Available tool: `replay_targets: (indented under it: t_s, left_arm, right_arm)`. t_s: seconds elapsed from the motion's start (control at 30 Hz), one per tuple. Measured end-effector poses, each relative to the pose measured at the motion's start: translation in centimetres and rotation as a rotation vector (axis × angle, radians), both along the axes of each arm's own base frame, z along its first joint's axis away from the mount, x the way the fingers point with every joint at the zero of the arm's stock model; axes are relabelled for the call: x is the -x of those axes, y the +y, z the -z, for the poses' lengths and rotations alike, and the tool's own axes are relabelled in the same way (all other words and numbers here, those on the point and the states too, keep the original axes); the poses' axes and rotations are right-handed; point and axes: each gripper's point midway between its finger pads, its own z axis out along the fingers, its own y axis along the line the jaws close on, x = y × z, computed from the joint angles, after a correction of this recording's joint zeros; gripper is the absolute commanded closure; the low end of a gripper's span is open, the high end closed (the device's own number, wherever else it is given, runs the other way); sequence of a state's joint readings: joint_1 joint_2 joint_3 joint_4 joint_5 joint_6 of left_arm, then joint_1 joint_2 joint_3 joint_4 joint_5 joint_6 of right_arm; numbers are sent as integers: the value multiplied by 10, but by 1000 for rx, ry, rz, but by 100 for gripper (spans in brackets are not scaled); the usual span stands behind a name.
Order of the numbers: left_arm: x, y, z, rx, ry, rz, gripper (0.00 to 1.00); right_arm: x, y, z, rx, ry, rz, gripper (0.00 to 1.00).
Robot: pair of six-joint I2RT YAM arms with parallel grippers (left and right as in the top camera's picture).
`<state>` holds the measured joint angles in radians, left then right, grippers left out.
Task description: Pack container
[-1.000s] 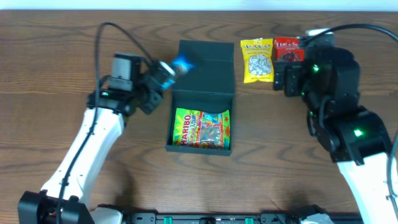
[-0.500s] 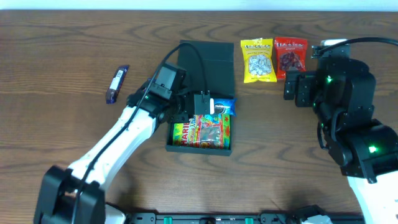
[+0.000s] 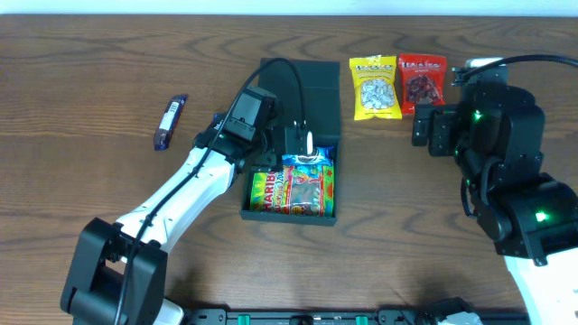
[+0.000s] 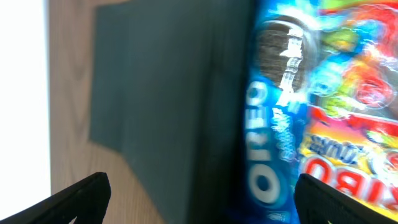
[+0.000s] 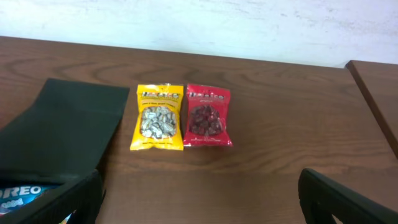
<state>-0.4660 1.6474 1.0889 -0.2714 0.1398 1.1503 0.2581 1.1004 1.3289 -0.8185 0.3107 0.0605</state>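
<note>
The dark green container (image 3: pixel 298 86) lies open mid-table with its flap lid folded back. Inside it a Haribo pack (image 3: pixel 293 191) lies flat, and a blue Oreo pack (image 3: pixel 316 160) rests along its far edge. My left gripper (image 3: pixel 298 146) hovers open just above the Oreo pack, gripping nothing. In the left wrist view the Oreo pack (image 4: pixel 273 124) lies beside the Haribo pack (image 4: pixel 354 93), next to the lid (image 4: pixel 155 93), under the spread left gripper (image 4: pixel 202 202). My right gripper (image 3: pixel 424 126) stands open and empty to the right of the container; the right gripper (image 5: pixel 202 202) hangs over bare wood.
A yellow snack pack (image 3: pixel 374 88) and a red snack pack (image 3: pixel 421 81) lie side by side behind the container's right, in front of the right gripper. A dark candy bar (image 3: pixel 169 121) lies on the table at far left.
My left arm swung right from beside the container, brought the Oreo pack into it, and its jaws opened and let the pack go. The right arm shifted slightly.
</note>
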Motion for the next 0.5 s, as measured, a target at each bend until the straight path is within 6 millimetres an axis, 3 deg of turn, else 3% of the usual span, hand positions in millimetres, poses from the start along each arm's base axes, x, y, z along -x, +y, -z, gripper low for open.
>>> replay_targets:
  t_s: [0.27,0.5]
  left_arm:
    - [-14,5,-7,102,10,-217,5]
    - [-48,17,-45,392,-32,-514,5]
  right_arm:
    - [-1,6,3,-16,11,-26,1]
    - [-29,15,29,-7,71,-34,1]
